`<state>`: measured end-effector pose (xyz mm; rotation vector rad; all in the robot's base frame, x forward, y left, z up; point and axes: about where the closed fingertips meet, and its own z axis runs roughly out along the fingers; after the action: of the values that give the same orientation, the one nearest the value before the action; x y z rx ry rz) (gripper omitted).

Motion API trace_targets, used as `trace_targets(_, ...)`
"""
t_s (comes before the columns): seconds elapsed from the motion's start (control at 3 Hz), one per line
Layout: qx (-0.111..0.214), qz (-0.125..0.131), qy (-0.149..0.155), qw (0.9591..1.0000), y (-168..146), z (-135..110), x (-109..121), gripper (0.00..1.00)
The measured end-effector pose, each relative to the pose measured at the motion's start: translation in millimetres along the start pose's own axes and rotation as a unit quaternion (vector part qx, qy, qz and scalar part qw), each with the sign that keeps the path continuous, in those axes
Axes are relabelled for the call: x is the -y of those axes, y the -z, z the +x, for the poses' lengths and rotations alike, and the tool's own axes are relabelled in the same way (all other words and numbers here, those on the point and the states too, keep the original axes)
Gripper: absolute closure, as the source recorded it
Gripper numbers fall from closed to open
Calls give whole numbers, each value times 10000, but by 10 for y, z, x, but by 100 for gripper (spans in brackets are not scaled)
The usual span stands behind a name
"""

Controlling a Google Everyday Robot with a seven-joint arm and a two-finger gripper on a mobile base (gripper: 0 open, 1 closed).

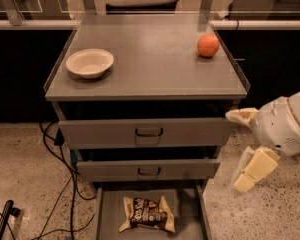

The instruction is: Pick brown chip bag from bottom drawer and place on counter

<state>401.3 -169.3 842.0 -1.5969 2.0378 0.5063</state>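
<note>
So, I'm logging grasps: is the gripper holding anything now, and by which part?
Nothing is held. The gripper is open, right of the cabinet, apart from the brown chip bag, which lies in the bottom drawer.

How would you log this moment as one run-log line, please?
phase: pre-grasp | pincer: open, empty, right of cabinet | brown chip bag: lying in bottom drawer | counter: bowl, orange

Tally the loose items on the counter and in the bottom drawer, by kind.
bowl: 1, on the counter
orange: 1, on the counter
brown chip bag: 1, in the bottom drawer
Total: 3. The gripper hangs right of the cabinet.
</note>
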Motion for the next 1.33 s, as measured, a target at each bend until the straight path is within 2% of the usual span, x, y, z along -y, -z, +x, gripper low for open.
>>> trace_targets(0.33, -58, -229, -120, 9996, -182, 122, -40, 0)
trace_targets(0.67, -56, -230, -121, 9996, -183, 122, -41, 0)
trace_targets(1.0, 299, -415, -222, 9984, -429, 122, -200, 0)
trace_targets(1.33, 738, -638, -541, 9938, -978, 286, -483, 0)
